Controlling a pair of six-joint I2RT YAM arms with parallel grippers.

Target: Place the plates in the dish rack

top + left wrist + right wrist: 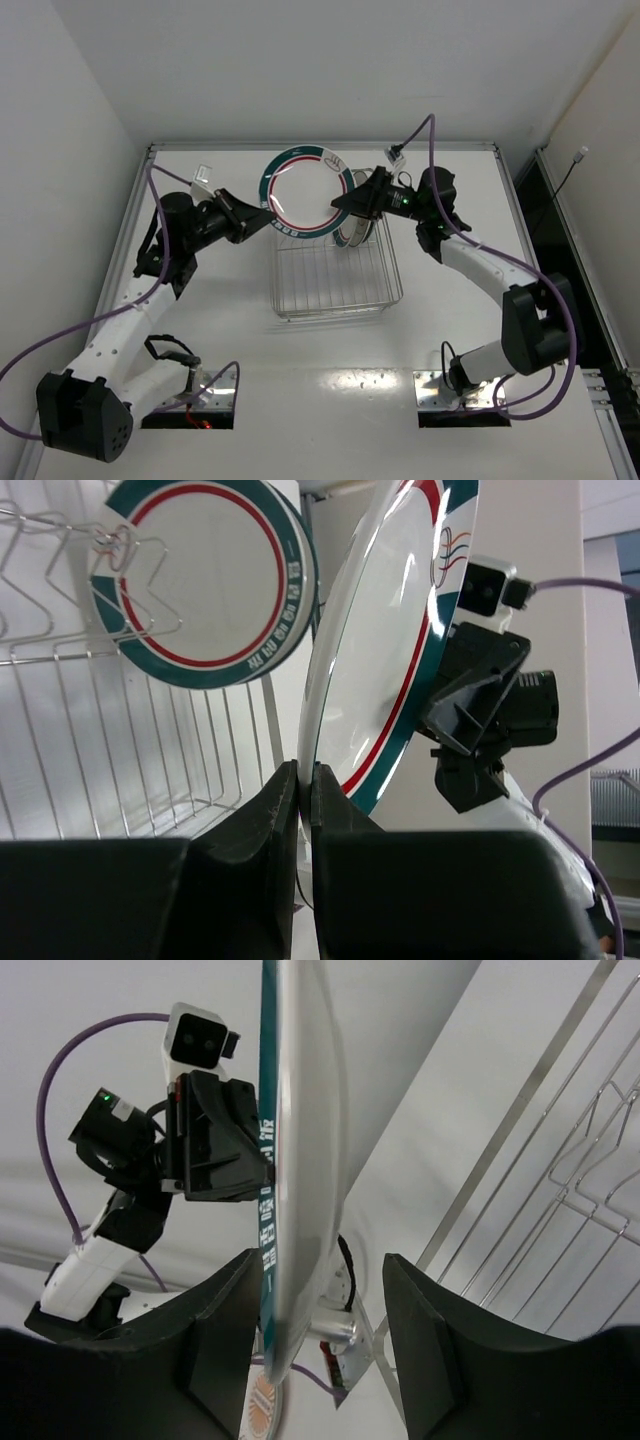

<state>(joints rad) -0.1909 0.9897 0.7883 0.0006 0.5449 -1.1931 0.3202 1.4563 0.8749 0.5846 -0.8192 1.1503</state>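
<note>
Left gripper (305,780) is pinched tight on the lower rim of the banded plate (385,650), fingers pressed together with only the thin edge between them. Right gripper (320,1335) sits spread wide around the opposite rim: one finger looks close against the teal band, the other stands clearly apart. From above, the plate is held roughly flat between both arms at the upper centre of the frame, over the far end of the rack (300,295). The left wrist view adds a second plate (215,580), upper left, standing in the rack's wires. The right wrist view shows the plate's edge and the rack's bars at right.
</note>
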